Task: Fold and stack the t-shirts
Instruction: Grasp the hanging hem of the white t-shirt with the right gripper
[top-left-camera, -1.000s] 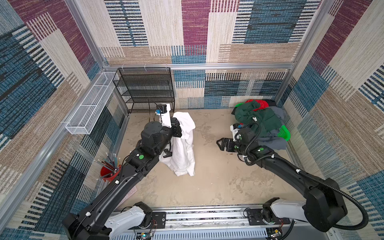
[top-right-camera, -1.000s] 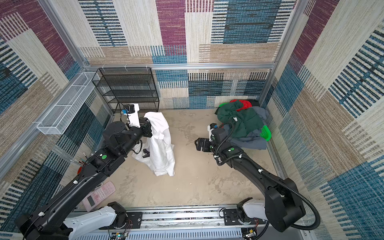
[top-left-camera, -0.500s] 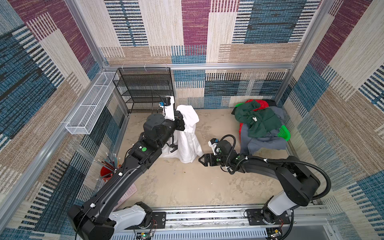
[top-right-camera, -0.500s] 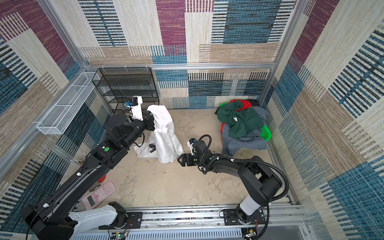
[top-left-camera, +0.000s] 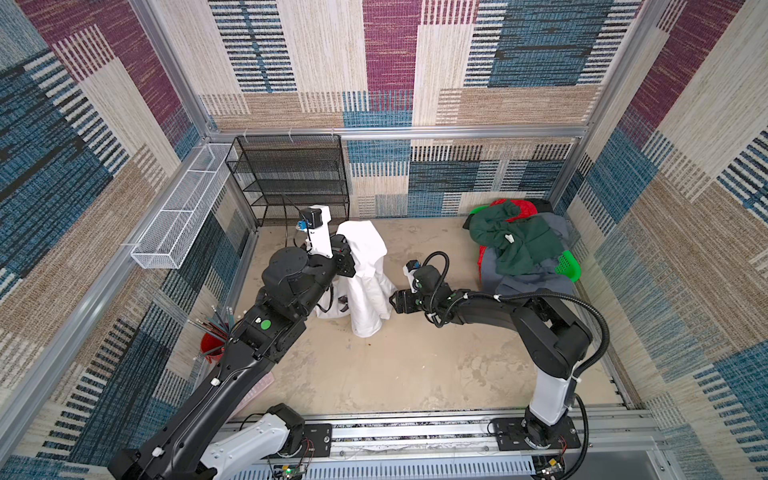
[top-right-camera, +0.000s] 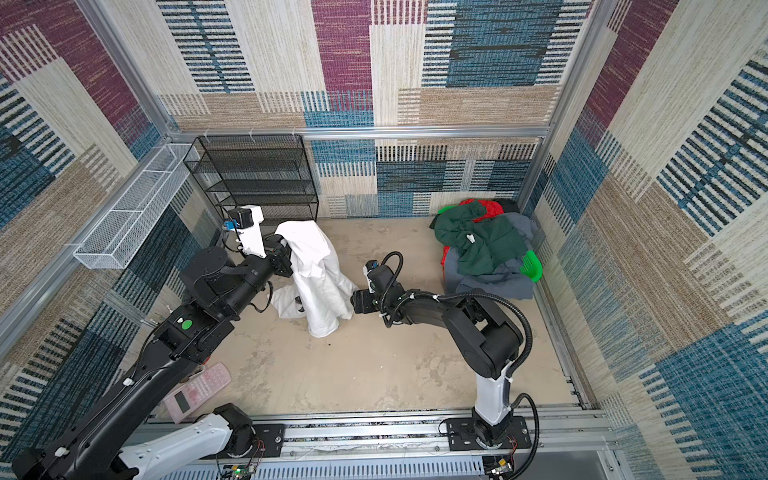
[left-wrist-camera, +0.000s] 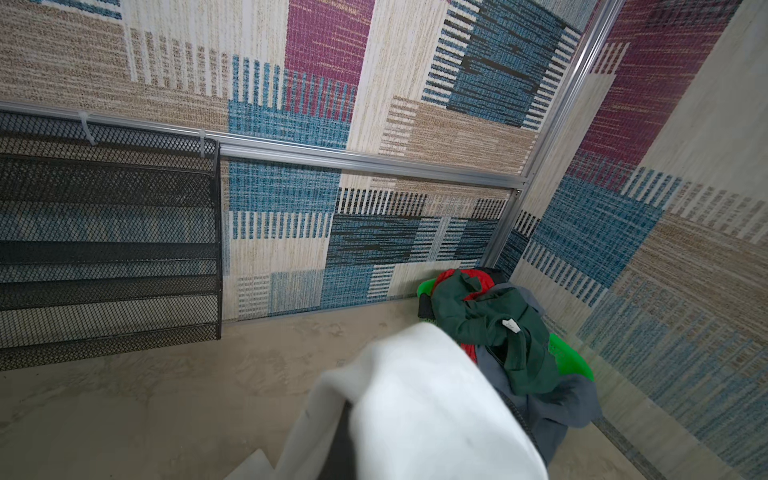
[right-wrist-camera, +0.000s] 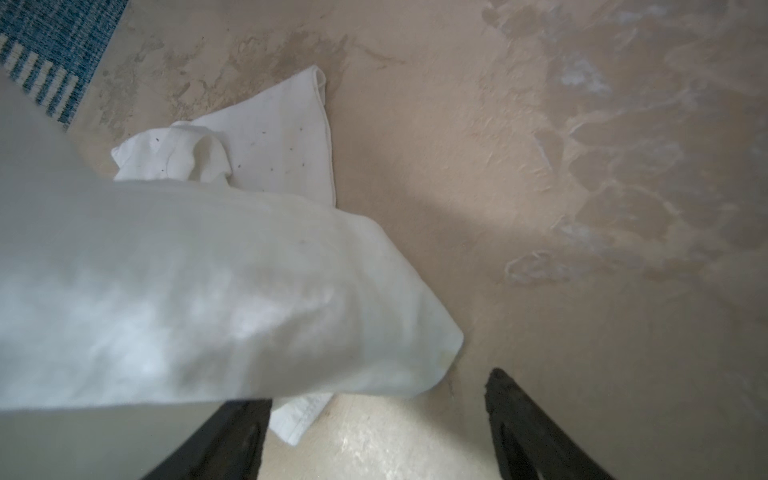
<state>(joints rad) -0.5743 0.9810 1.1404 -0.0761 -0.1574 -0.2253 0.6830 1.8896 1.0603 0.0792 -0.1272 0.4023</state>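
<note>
- The left gripper (top-left-camera: 347, 264) is pinched tight on the top of the white shirt (top-left-camera: 365, 266). It holds the shirt up in the air, a bit left of the middle of the table (top-left-camera: 395, 365).
- The white shirt hangs down from there like a little tent. Its low end sits on the table.
- Some cloth drapes over the left gripper, so its jaws are mostly hidden in both top views.
- The right gripper (top-left-camera: 394, 300) is down low, just beside the low right edge of the white shirt.
- In the right wrist view its two black fingers (right-wrist-camera: 245, 432) stand wide apart. A small bit of white hem lies in the gap, next to one finger. The fingers do not squeeze it.
- That view also shows tiny dark specks on a flat part of the shirt on the table.
- The other shirts are in a heap in the far right corner, well apart from the white shirt.
- The dark green shirt (top-left-camera: 515, 245) is on top. The grey-blue shirt (top-left-camera: 528, 280) is under it and spills down to the table. The red shirt (top-left-camera: 519, 206) peeks out at the back.
- The heap sits on a green basket (top-left-camera: 567, 264). Only bits of the basket show.
- A black wire rack (top-left-camera: 291, 178) stands at the back wall, behind the left gripper.
- A red cup (top-left-camera: 212, 347) of pencils and a pink calculator (top-right-camera: 197, 392) are at the left side, by the left arm.
</note>
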